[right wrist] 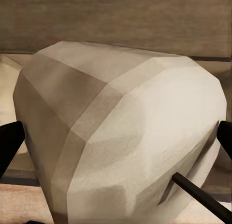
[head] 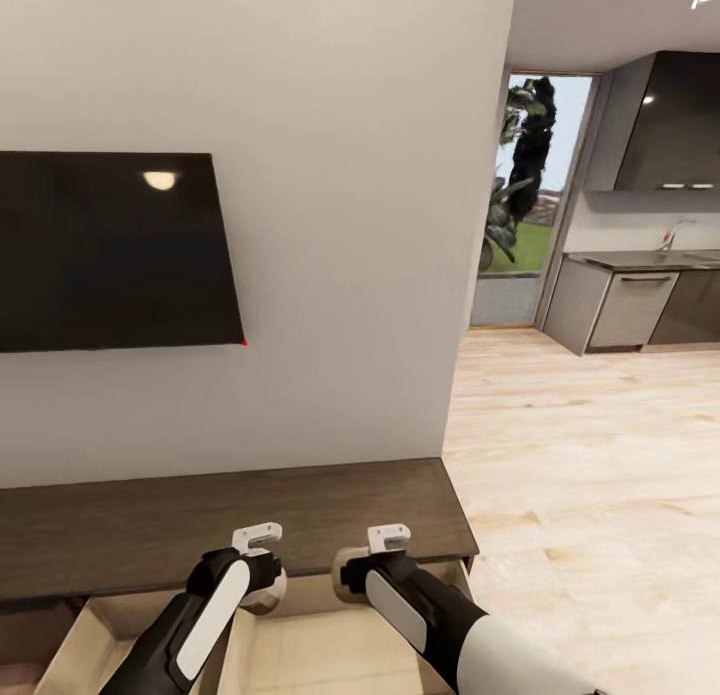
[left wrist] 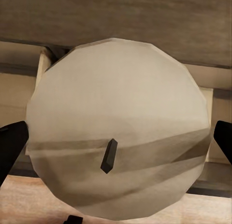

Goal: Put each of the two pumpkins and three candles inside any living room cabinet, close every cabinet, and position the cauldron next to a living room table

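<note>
Here, two short grey-beige cylindrical candles are held, one in each gripper, above the pulled-out pale beige drawers of the long, low dark-brown wooden cabinet [head: 230, 525]. In the head view, the left gripper [head: 262, 587] is seen just in front of the cabinet's top edge, with its candle [head: 268, 593] partly hidden behind the black and white arm. In the left wrist view, the round wick end of that candle [left wrist: 118, 130] is presented to the camera, and a dark fingertip [left wrist: 10, 147] is pressed against each side. The right gripper [head: 358, 575] is positioned just beside the left one, and its candle [head: 345, 573] shows at its inner side. In the right wrist view, this candle [right wrist: 125, 137] is seen tilted, clamped between two dark fingertips [right wrist: 9, 144], with its thin black wick pointing to the lower right. A black wall-mounted television screen [head: 110, 250] is hung on the white wall above the cabinet. Grey kitchen units [head: 630, 305] are visible well apart, beyond the pale wooden floor [head: 580, 475].
</note>
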Tool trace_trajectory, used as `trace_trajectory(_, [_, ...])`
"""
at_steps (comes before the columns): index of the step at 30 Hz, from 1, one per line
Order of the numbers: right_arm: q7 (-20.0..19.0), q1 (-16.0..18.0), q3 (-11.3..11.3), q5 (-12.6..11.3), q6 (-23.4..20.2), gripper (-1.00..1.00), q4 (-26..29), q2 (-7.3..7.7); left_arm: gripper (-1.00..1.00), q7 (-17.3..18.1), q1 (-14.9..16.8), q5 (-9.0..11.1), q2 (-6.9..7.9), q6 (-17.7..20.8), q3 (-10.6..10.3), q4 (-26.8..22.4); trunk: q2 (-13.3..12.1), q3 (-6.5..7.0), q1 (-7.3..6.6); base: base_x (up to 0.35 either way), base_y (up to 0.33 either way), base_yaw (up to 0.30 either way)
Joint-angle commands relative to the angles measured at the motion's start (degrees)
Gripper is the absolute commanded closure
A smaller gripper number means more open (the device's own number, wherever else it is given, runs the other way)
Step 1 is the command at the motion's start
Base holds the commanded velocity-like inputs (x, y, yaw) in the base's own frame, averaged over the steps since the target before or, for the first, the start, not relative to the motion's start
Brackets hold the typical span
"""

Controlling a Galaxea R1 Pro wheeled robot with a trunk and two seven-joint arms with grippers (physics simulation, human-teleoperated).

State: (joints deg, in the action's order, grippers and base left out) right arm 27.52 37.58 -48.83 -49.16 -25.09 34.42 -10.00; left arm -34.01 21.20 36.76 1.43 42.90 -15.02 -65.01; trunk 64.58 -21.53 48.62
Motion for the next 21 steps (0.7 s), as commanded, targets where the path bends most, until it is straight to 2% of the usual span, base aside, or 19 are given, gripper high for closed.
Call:
trace_trajectory(1, [0.1, 0.1, -0.2, -0.3, 0.1, 1.0, 0.2, 0.0, 1.0, -0.7, 0.0, 0.5, 0.07, 0.1, -0.2, -0.1, 0.0, -0.07, 0.01, 0.006, 0.0, 0.0])
trace_trajectory(8, [-0.1, 0.0, -0.3, 0.3, 1.1, 1.0, 1.8, 0.0, 1.0, -0.7, 0.0, 0.5, 0.12, 0.1, -0.3, -0.4, 0.0, -0.07, 0.01, 0.002, 0.0, 0.007])
trace_trajectory(15, [-0.1, 0.0, -0.3, 0.2, 1.1, 1.0, 2.0, 0.0, 1.0, -0.7, 0.0, 0.5, 0.08, 0.1, -0.4, -0.6, 0.0, -0.07, 0.01, 0.0, 0.0, 0.217])
trace_trajectory(21, [-0.2, 0.0, -0.4, 0.2, 1.1, 1.0, 2.2, 0.0, 1.0, -0.7, 0.0, 0.5, 0.07, 0.1, -0.4, -0.6, 0.0, -0.07, 0.01, 0.0, 0.0, 0.059])
